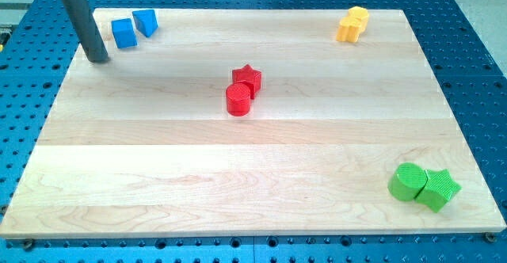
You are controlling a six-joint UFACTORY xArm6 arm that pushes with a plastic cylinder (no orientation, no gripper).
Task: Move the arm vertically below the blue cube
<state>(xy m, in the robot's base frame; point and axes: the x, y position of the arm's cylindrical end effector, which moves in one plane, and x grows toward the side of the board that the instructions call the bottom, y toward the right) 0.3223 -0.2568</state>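
Note:
The blue cube [123, 32] sits near the wooden board's top left corner, close to but not touching a second blue block [146, 21] with a slanted shape on its right. My rod comes down from the view's top left, and my tip [97, 58] rests on the board just left of and slightly below the blue cube, a small gap apart from it.
A red star [247, 78] touches a red cylinder [238, 100] at the board's middle. Two yellow blocks [352, 24] sit at the top right. A green cylinder [406, 182] and a green star [440, 189] touch at the bottom right. The board [253, 192] lies on a blue perforated table.

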